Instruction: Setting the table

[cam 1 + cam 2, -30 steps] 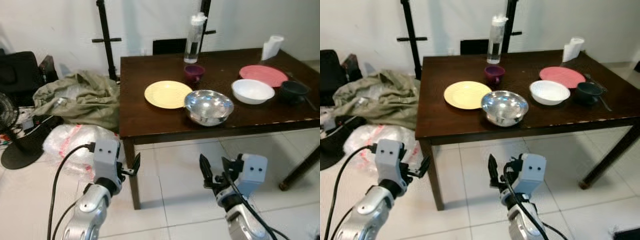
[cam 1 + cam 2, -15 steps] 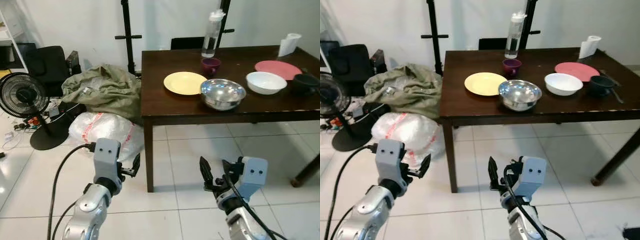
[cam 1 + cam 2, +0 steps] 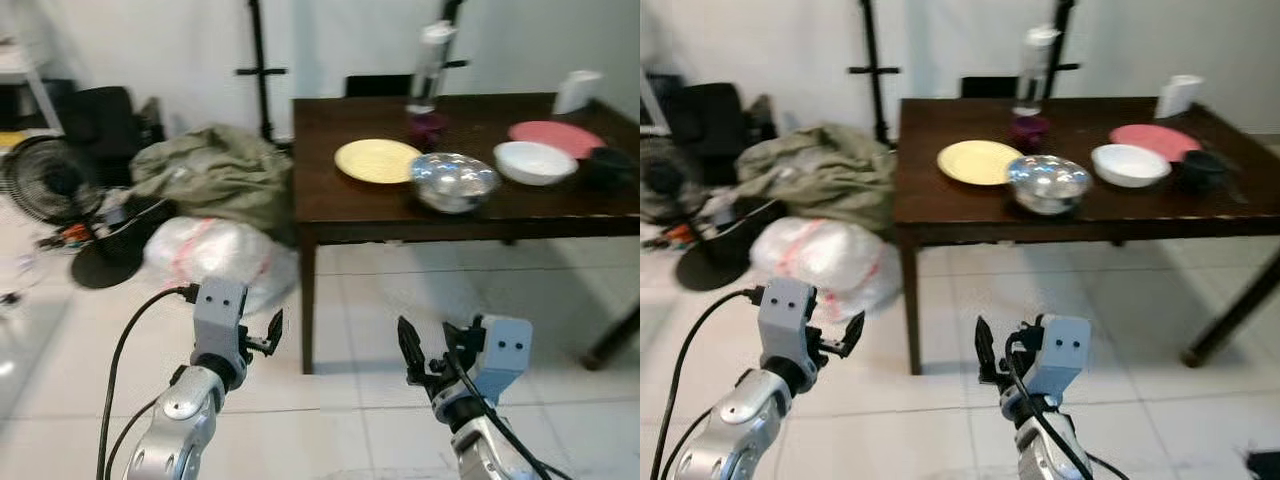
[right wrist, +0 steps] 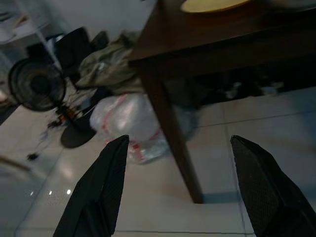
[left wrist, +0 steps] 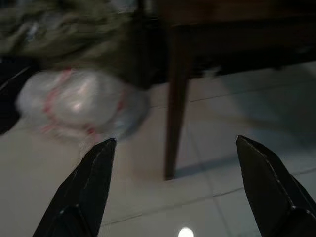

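Both tools wide open, empty: left tool point(image 5: 173, 187), right tool point(image 4: 175, 190).

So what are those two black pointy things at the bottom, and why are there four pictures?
Those are the robot's hands, called grippers. The left gripper and right gripper each have two black fingers, spread open and holding nothing. Two pictures come from cameras in the robot's head, like eyes. The other two come from cameras on its wrists, looking out between the fingers. Ahead stands a dark table with a yellow plate, a shiny metal bowl, a white bowl, a pink plate and a bottle. On the floor lies a plastic bag.
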Robot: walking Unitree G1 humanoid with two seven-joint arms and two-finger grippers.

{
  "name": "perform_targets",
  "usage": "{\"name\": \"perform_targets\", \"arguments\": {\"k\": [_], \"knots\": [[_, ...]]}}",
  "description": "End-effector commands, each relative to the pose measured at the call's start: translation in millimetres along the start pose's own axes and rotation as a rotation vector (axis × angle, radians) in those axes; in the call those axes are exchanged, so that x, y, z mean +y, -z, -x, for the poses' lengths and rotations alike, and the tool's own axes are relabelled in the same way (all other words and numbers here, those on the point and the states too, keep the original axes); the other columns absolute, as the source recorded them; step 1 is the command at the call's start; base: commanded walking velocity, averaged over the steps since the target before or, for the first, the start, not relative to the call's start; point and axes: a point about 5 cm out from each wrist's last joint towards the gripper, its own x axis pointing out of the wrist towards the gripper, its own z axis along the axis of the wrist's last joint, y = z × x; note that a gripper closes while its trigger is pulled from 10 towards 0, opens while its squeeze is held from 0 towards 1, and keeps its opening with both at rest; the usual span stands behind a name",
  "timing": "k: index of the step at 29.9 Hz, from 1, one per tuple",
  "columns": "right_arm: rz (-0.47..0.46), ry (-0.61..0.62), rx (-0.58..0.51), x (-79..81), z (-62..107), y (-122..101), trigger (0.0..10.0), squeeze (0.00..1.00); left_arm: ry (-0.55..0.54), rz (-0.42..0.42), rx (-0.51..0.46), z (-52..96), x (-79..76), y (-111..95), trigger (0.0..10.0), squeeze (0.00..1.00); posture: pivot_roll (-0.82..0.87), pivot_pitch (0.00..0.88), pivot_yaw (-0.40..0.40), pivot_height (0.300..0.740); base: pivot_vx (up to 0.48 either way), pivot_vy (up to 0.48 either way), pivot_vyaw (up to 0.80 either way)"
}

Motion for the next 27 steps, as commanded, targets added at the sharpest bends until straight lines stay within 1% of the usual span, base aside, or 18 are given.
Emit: {"name": "perform_targets", "arguments": {"k": [1,2,5,7,23,27], "knots": [[-0.005,-0.003,0.016,0.4,2.6,2.3,10.0,0.00,-0.023,-0.028,0.037,1.3,1.4,6.9,10.0,0.00,-0.03,0.095,0.072,0.740,0.000,0.000,0.79],[-0.005,-0.003,0.016,0.4,2.6,2.3,10.0,0.00,-0.023,-0.028,0.037,1.3,1.4,6.9,10.0,0.00,-0.03,0.095,0.072,0.740,0.000,0.000,0.79],[-0.010,-0.005,0.016,0.8,2.6,2.3,10.0,0.00,-0.061,-0.069,0.021,0.9,4.1,5.8,10.0,0.00,-0.03,0.095,0.072,0.740,0.000,0.000,0.79],[-0.012,-0.006,0.016,1.0,2.5,2.3,10.0,0.00,-0.079,-0.077,0.007,0.9,5.4,4.6,10.0,0.00,-0.03,0.096,0.072,0.740,0.000,0.000,0.79],[-0.020,-0.012,0.016,1.9,2.4,2.3,10.0,0.00,-0.097,-0.082,0.005,0.6,5.6,3.7,10.0,0.00,-0.03,0.100,0.071,0.740,0.000,0.000,0.79],[-0.021,-0.017,0.017,2.4,2.6,2.2,10.0,0.00,-0.116,-0.083,0.002,0.3,6.2,4.2,10.0,0.00,-0.03,0.101,0.069,0.740,0.000,0.000,0.79]]}}
